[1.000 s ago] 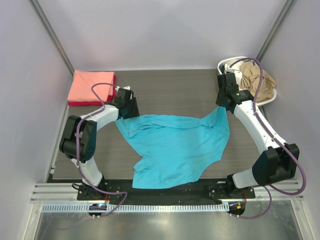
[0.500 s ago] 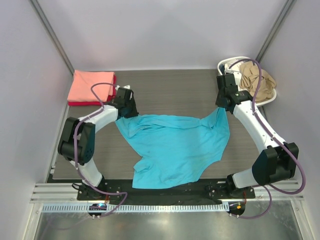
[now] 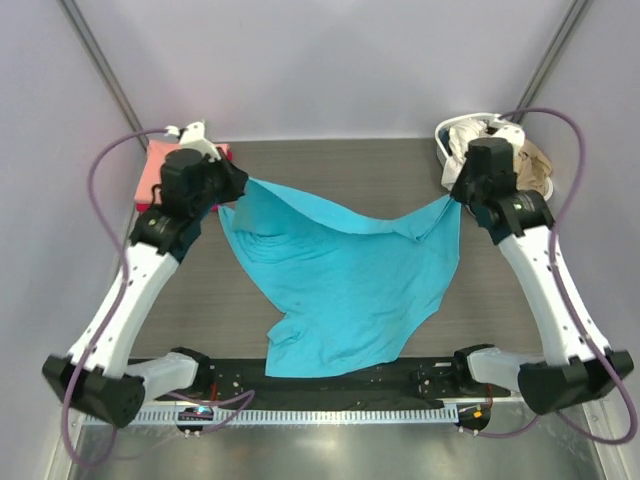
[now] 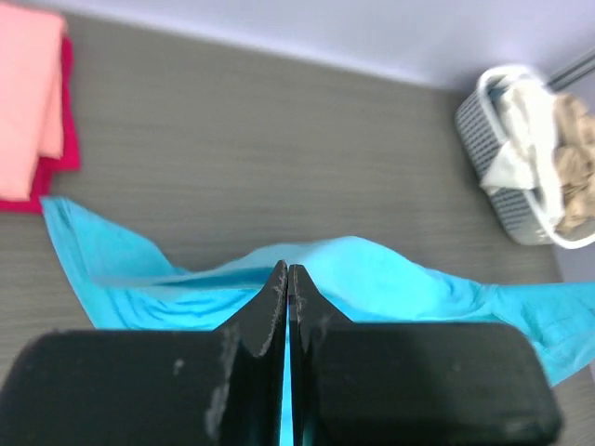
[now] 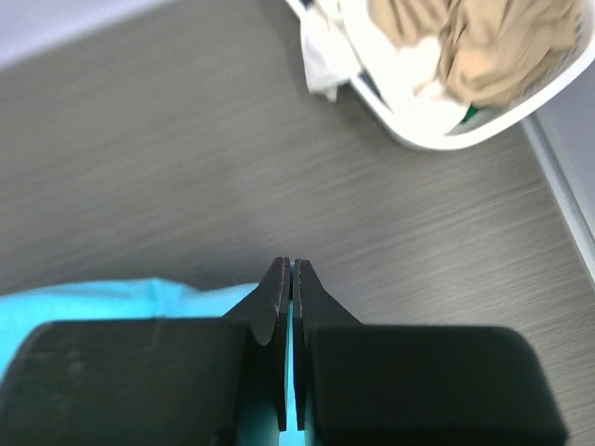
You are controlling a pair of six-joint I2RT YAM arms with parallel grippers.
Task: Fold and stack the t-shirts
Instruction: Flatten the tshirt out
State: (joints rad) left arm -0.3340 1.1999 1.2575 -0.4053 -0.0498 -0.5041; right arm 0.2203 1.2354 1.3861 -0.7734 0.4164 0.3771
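- Turquoise short-sleeved cloth t-shirt [image 3: 340, 280] lies spread and unfolded in the middle of the grey wood-grain table [image 3: 340, 165], with its far edge raised off the surface between the two arms.
- Both the left gripper [image 3: 228, 186] and the right gripper [image 3: 457, 197] have their jaws pressed together on a corner of that edge. Each wrist view shows a sliver of turquoise pinched between the fingers.
- Done, by the look of it: a folded salmon-pink shirt [image 4: 26, 93] lies on a folded red shirt [image 4: 63, 130] at the far-left corner.
- Left to do: fold this one, then the tan shirt [image 5: 483, 42] and white shirt [image 5: 390, 60] crumpled in the white plastic laundry basket [image 5: 428, 139] at the far right. The task looks under half finished.
- The held edge runs left to right and sags mid-span, while the body trails toward the near edge and lies mostly flat there. Whether the held edge is the hem or the shoulders is hard to tell.
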